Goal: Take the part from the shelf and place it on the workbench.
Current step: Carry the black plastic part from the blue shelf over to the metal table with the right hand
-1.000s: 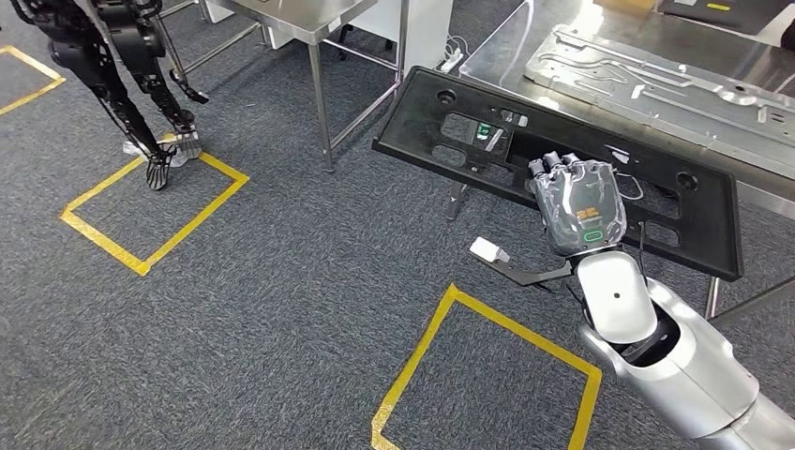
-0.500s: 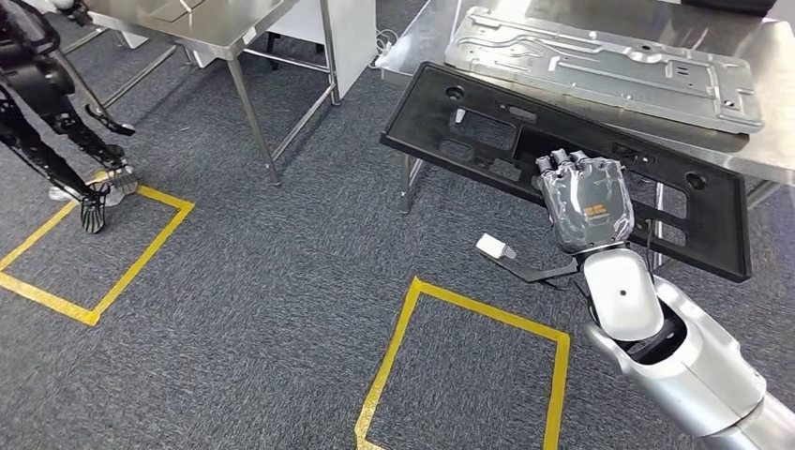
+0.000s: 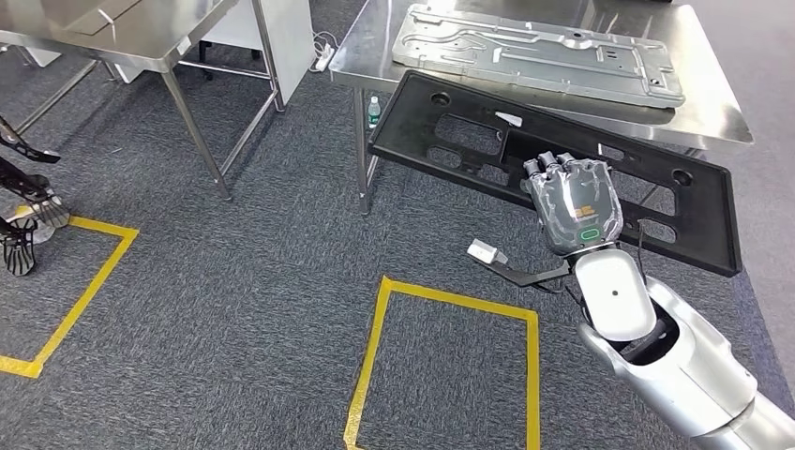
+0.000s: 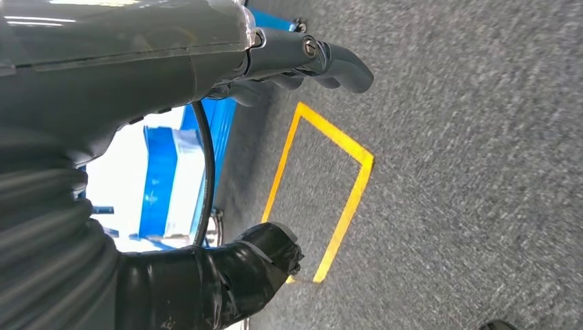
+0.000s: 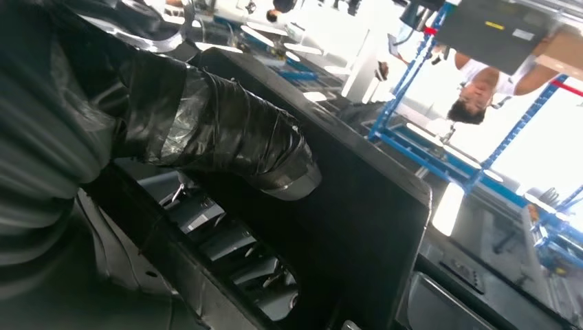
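Right hand point(image 3: 572, 202) grips a long black plastic part point(image 3: 450, 141) w/ fingers curled over its near edge, roughly mid-length; silver arm comes up from lower right. Part is a flat rectangular panel w/ several cut-out openings and round holes, held tilted in air in front of the workbench point(image 3: 712, 103), overlapping its front edge from the head view; can't tell if it touches. Room first, big to small: grey textured carpet floor point(image 3: 234, 281) marked w/ yellow tape squares point(image 3: 450, 300). Workbench is shiny stainless steel on thin legs, far right. On top lies a large flat grey metal plate point(image 3: 534, 52), stamped w/ ribs and holes, behind the black part. A second steel table point(image 3: 122, 28) stands at upper left. Small bottle point(image 3: 374, 110) sits on floor under the workbench. Right wrist view: thumb point(image 5: 227, 137), wrapped in dark tape, presses on the black panel. Left hand point(image 4: 302, 62) hangs over carpet, fingers curled in, holding nothing.
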Action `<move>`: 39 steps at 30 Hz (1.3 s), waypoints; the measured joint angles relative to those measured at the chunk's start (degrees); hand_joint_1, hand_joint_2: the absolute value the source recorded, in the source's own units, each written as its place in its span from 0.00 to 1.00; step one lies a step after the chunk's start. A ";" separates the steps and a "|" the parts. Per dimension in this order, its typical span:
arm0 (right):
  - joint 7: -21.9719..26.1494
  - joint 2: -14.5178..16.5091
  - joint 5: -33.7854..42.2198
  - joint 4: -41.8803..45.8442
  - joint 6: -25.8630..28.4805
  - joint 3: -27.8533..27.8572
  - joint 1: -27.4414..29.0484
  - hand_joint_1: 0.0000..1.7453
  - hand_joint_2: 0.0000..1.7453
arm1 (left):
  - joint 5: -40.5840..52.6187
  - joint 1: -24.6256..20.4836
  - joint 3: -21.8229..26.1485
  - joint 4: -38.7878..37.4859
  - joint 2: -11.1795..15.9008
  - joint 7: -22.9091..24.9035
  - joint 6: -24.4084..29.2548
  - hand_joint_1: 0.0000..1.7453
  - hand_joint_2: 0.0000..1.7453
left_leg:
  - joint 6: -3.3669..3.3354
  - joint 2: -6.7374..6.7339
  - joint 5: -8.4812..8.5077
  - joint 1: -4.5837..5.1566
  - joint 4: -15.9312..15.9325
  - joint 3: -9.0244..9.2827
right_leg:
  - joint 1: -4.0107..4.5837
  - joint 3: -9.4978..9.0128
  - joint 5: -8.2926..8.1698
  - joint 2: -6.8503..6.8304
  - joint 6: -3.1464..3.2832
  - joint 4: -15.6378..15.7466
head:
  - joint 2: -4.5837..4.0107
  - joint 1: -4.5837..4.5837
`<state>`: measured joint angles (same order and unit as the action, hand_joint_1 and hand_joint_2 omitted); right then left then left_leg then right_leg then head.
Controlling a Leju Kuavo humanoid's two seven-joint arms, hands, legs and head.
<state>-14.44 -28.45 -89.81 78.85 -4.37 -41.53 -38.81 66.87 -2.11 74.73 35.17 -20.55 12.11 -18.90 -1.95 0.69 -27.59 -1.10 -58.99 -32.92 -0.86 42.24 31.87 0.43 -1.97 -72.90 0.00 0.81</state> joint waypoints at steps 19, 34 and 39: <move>1.26 0.56 0.00 -0.40 0.11 0.00 -0.48 1.00 1.00 | -0.23 0.28 -0.90 -0.02 -0.01 0.44 -0.38 0.00 1.00 | 2.54 -1.12 -3.42 0.11 -10.94 -5.59 | 0.55 -8.98 -6.19 -0.14 3.10 15.39 | 0.00 0.18; 3.19 0.76 0.00 -2.30 -0.11 0.00 0.01 1.00 1.00 | -1.26 0.40 -1.90 -0.02 -0.06 0.87 -0.75 0.00 1.00 | 0.01 -1.02 0.02 0.07 0.46 0.35 | -0.06 -1.61 -2.52 -0.29 0.11 2.03 | 0.00 0.11; 3.27 0.86 0.00 -2.84 0.01 0.00 -0.30 1.00 1.00 | -1.26 0.42 -2.01 -0.02 -0.09 0.87 -0.89 0.00 1.00 | 1.27 -1.22 -0.94 0.29 0.54 1.27 | 0.80 -7.38 -5.99 -0.85 1.30 13.72 | 0.01 0.12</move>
<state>-11.17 -27.59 -89.81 76.02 -4.36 -41.53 -39.11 65.61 -1.69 72.72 35.15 -20.64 12.98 -19.79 -0.68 -0.53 -28.53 -0.81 -58.44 -31.65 -0.06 34.86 25.88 -0.42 -0.67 -59.17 0.01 0.93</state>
